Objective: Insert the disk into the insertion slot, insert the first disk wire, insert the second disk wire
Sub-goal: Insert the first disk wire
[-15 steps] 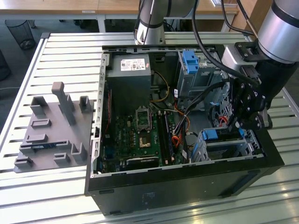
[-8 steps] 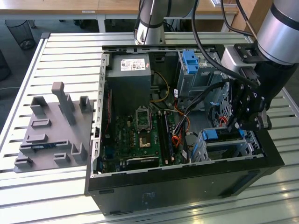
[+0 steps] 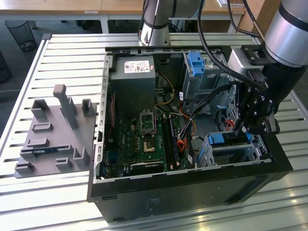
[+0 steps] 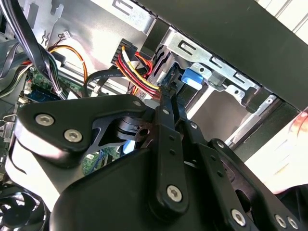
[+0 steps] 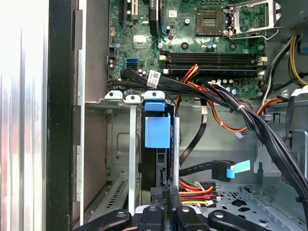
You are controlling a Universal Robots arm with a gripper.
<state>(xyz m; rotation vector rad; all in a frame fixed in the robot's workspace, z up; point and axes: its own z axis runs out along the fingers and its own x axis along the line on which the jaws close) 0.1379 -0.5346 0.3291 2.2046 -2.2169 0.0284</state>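
Exterior view first: the computer case (image 3: 192,192) lies open on the slatted bench (image 3: 57,57), and my tool (image 3: 243,127) is down inside it, at about two o'clock from the motherboard (image 3: 144,139). Just below the tool sits the insertion slot (image 3: 240,153), the low perforated cage against the case wall. The disk (image 3: 219,139) is in that cage, its blue carrier end at roughly eight o'clock from the tool and close to it.

In the first wrist view the disk stands on edge between the cage rails. I judge its long axis to run straight from the blue carrier tab toward my fingertips (image 5: 156,195), so the tool and the disk share one line. The tool is clenched, the tips nearly together at the near end of the disk. I cannot make out anything pinched between them.

Room is tight. The case wall hems in one side of the cage. On the other side the red, yellow and black wire bundle (image 5: 197,191) lies just beside the fingertips. The black connector with a blue tab (image 5: 226,171) hangs loose a little farther off, not plugged into the disk.
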